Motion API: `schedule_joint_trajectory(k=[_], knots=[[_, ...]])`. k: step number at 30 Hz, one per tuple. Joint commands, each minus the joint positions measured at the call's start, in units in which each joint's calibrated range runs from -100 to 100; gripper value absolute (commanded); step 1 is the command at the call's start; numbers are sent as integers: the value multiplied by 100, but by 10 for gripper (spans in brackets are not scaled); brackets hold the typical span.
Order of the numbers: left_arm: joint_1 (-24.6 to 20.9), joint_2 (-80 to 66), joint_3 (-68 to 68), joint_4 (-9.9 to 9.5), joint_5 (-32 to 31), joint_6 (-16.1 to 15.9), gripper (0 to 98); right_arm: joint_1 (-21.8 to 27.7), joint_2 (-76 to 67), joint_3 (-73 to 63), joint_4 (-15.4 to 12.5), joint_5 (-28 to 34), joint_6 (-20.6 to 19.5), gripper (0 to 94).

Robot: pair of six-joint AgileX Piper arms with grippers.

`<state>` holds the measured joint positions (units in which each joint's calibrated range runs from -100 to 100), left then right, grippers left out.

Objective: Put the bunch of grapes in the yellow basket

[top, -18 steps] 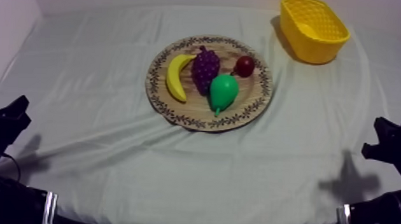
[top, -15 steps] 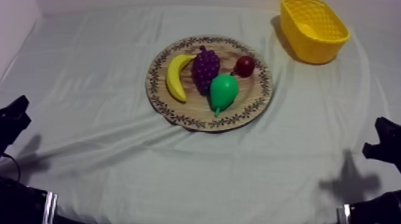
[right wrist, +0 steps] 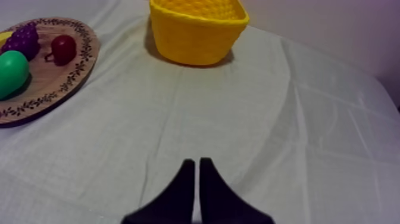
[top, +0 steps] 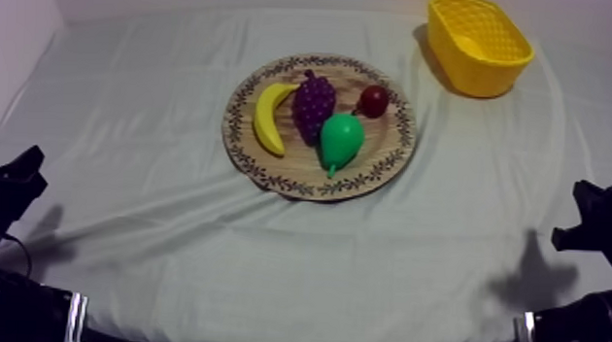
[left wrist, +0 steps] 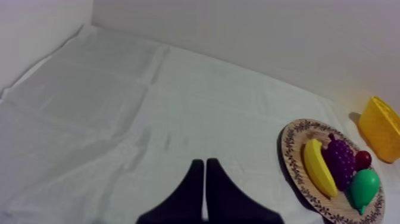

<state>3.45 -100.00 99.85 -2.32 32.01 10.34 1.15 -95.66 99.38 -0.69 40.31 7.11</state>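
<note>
A robot test lab, by the look: cloth-draped counter (left wrist: 119, 107), bare walls (left wrist: 238, 36), toy fruit (left wrist: 317, 168) on a board (left wrist: 288, 149) ahead-right of the left end effector (left wrist: 204, 164).

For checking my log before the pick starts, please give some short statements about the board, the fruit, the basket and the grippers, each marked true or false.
1. The bunch of grapes lies on the wooden board, beside the banana. True.
2. The yellow basket stands on the board. False: it stands on the cloth, apart from the board.
3. The left gripper is shut on nothing. True.
4. The right gripper is shut on the pear. False: it is shut on nothing; the pear lies on the board.
</note>
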Motion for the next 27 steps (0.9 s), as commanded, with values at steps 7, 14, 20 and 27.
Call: schedule_joint_trajectory(k=[7,14,20,27], knots=[[-1,0,3,0,0,-1,1,17,-1,-5,29,10,-145,6],[-1,0,3,0,0,-1,1,-115,157,-118,159,-24,-281,6],[-1,0,3,0,0,-1,1,-314,873,-878,154,-48,-326,6],[-1,0,3,0,0,-1,1,-548,1871,-2098,24,-64,-171,6]])
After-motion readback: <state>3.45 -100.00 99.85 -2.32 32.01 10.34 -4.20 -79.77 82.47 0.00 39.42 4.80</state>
